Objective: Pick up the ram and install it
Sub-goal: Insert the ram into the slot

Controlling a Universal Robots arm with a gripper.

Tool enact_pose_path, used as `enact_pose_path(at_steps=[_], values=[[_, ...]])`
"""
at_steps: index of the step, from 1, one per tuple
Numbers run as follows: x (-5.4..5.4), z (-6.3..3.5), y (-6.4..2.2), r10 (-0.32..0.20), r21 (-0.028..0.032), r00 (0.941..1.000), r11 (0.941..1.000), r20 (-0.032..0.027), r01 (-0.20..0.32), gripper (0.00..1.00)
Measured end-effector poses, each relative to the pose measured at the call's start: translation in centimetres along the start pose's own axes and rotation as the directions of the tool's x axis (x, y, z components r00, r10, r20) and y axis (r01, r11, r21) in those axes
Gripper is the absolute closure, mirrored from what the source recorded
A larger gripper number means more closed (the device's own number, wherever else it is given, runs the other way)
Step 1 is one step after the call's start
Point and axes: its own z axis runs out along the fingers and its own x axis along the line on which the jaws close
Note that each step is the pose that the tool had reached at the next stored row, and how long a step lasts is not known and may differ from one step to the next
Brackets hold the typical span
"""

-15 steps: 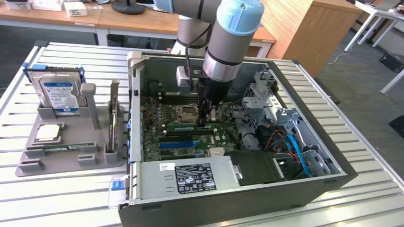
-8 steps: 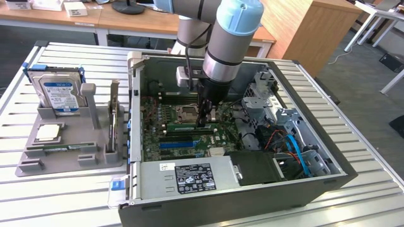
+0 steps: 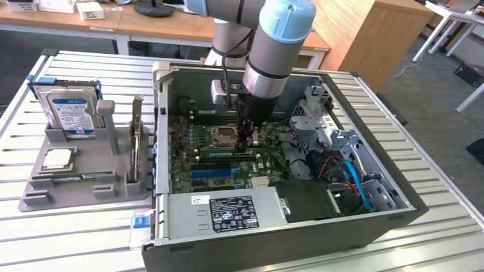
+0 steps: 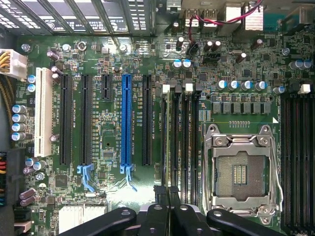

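**Exterior view:** The arm reaches down into the open computer case [image 3: 162,113], which lies on its side. The gripper [image 3: 244,148] is low over the motherboard [image 3: 181,170], just beside the CPU socket [image 3: 223,135]. Its claw is clenched. The ram [image 3: 219,152] stands on edge along a memory slot, and the fingertips meet its end nearer the exterior view's right. I cannot tell whether they pinch the board or only bear on its top edge. A 2nd, like stick [image 3: 67,177] lies in the grey tray [image 3: 68,195] outside the case, near the hard drive [image 3: 72,110].

**Wrist view:** The gripper [image 4: 168,194], fingers together, hangs over the bank of 4 black memory slots [image 4: 179,147]. These run between the blue expansion slot [image 4: 126,118] and the CPU socket [image 4: 241,172].

**Step in hand:** Pickup looks done, and this is the install. Seating seems to call for a straight push down into the slot, with the board kept upright and pressure reaching both ends so the latches catch.
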Motion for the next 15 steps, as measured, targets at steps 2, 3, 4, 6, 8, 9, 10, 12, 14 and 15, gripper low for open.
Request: enact_pose_path(at_steps=[2,3,4,6,8,9,10,12,14,15], values=[[0.0,0.05,-0.01,0.0,0.0001,1.0,1.0,0.0003,0.0,0.88],[0.0,0.07,0.0,0.0,0.0,1.0,1.0,0.0002,0.0,0.88],[0.0,0.07,0.0,0.0,0.0001,1.0,1.0,0.0002,0.0,0.88],[0.0,0.07,0.0,0.0,0.0,1.0,1.0,0.0,0.0,0.88],[0.0,0.06,0.0,-0.001,0.0,1.0,1.0,0.0,0.001,0.88],[0.0,0.07,0.0,-0.001,0.0,1.0,1.0,0.0,0.001,0.88],[0.0,0.07,0.0,-0.002,-0.0001,1.0,1.0,0.0,0.002,0.88],[0.0,0.06,0.0,-0.004,-0.0001,1.0,1.0,-0.0001,0.004,0.88],[0.0,0.06,0.0,-0.007,-0.0001,1.0,1.0,-0.0002,0.007,0.88],[0.0,0.07,-0.01,-0.008,-0.0001,1.0,1.0,-0.0002,0.008,0.88]])
